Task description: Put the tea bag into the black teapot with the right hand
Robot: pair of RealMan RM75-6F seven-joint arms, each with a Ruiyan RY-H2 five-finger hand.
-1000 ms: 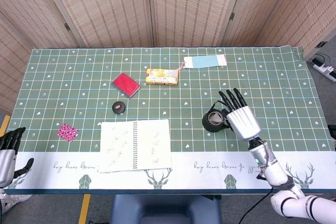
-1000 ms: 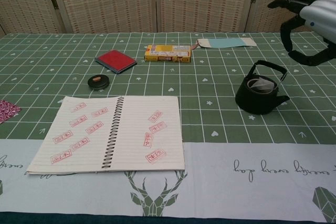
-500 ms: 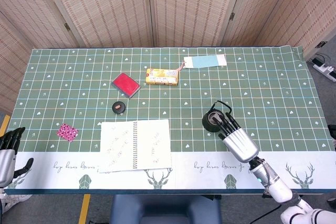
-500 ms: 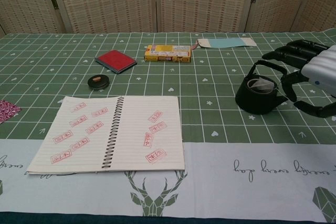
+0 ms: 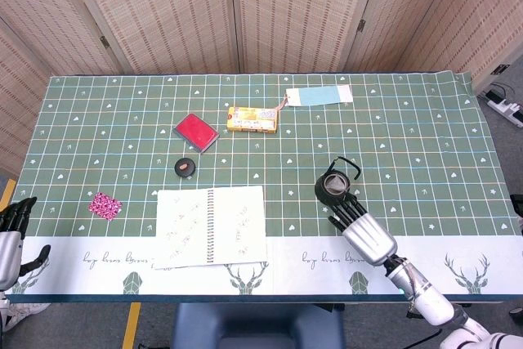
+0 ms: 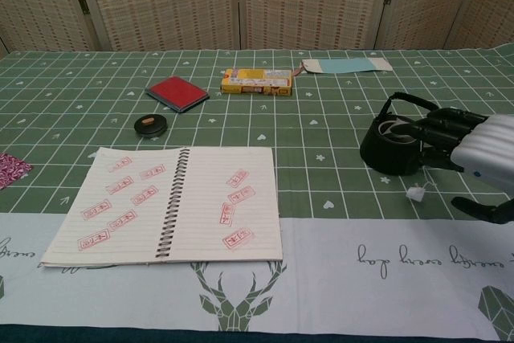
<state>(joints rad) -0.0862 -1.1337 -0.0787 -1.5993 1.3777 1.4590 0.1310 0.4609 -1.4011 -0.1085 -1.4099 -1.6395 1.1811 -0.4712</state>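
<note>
The black teapot (image 5: 333, 188) (image 6: 391, 150) stands upright at the right of the table, with something pale, the tea bag (image 6: 392, 127), lying inside it. My right hand (image 5: 365, 233) (image 6: 474, 154) is low, just on the near right side of the pot. Its fingers (image 6: 438, 124) are stretched out straight against the pot's rim, and the thumb is held well apart below them. A small white tag (image 6: 416, 193) on a thin thread sits just under the fingers; whether the thread touches them I cannot tell. My left hand (image 5: 10, 239) rests off the table's near left corner, holding nothing.
An open stamped notebook (image 5: 211, 225) (image 6: 169, 202) lies at the near middle. Behind it are a small black disc (image 5: 185, 167), a red pad (image 5: 195, 131), a yellow box (image 5: 252, 118) and a pale blue strip (image 5: 319, 95). At the near left lies a pink patterned piece (image 5: 105, 204).
My right hand has come down from above the teapot and drawn back towards me, its fingers now level with the rim. The white tag has appeared in front of the pot.
</note>
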